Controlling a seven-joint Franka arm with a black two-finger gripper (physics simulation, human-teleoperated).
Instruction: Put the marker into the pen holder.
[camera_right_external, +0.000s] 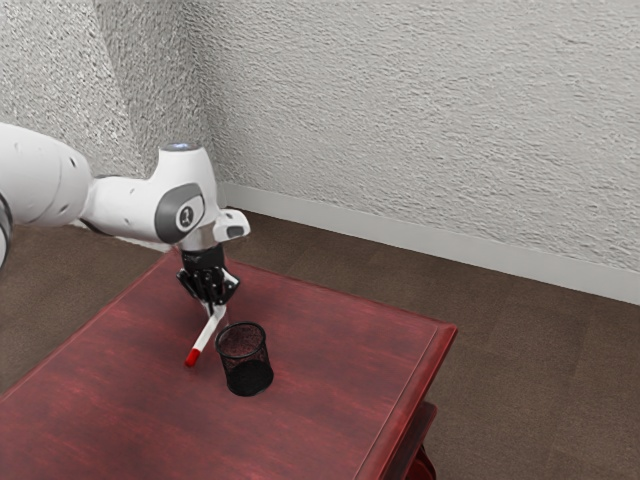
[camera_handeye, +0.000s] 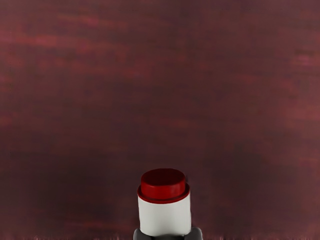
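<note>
One marker (camera_right_external: 207, 332) is held in the fingers (camera_right_external: 213, 303), which are closed on it and stand only as far apart as its barrel is wide. In the wrist view, their dark tips press on the white barrel from two sides, and a short stretch of white with a red end rises out from between them toward the camera. In the exterior view, most of the barrel slants down and away from the fingers, toward the lower part of that view and slightly to its left, finishing in another red end. So the grip is close to one end of the marker, and its long part hangs out below them at a tilt. Whether that lower red end touches the desk (camera_right_external: 330, 335) cannot be told.

The pen holder (camera_right_external: 247, 378), a round black mesh cup, stands upright on the desk, with its open rim up. It is just beside the marker, toward the exterior view's right, and the marker is outside it. The fingers are near the rim, on the side toward the upper left of the exterior view. The white arm (camera_right_external: 128, 205) reaches in from the exterior view's left, and a pale, rough wall (camera_right_external: 420, 120) stands behind.
</note>
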